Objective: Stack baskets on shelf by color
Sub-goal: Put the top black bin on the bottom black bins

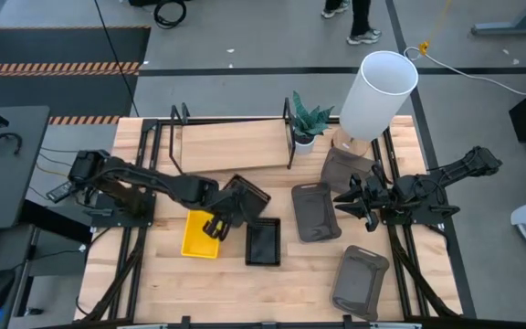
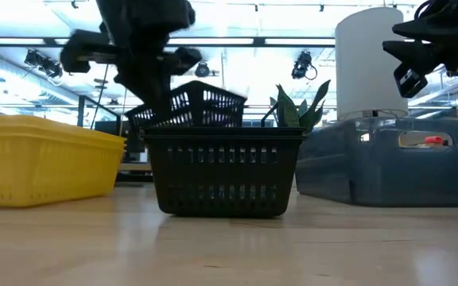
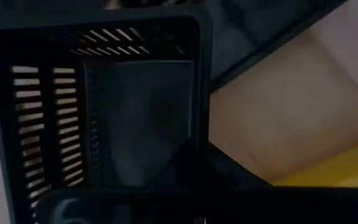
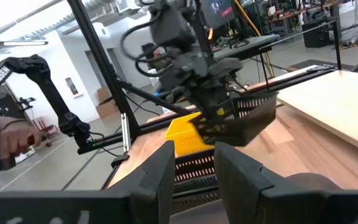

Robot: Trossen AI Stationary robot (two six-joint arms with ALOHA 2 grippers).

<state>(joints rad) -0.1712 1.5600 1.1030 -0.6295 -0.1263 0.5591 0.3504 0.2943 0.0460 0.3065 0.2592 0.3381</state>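
Nearest the table-height camera we see a black basket (image 2: 223,173) standing on the plank tabletop (image 2: 229,246), flanked by a yellow basket (image 2: 42,163) on one side and a dark grey basket (image 2: 388,163) on the other. Above and behind the standing one, we find a second black basket (image 1: 243,196) lifted clear of the table and tilted, its rim pinched in the closed fingers of the left gripper (image 1: 219,222). From above we place this raised basket between the yellow basket and the light-wood shelf (image 1: 236,144), which carries no basket. The right gripper (image 1: 347,202) hangs above the table with its fingers partly apart and nothing between them, near a grey basket (image 1: 315,212) in the middle of the table. We note two further grey baskets, one (image 1: 345,167) beside the white lamp shade (image 1: 377,91) and one (image 1: 359,279) near the front edge. A small potted plant (image 1: 307,121) stands at the shelf's end.
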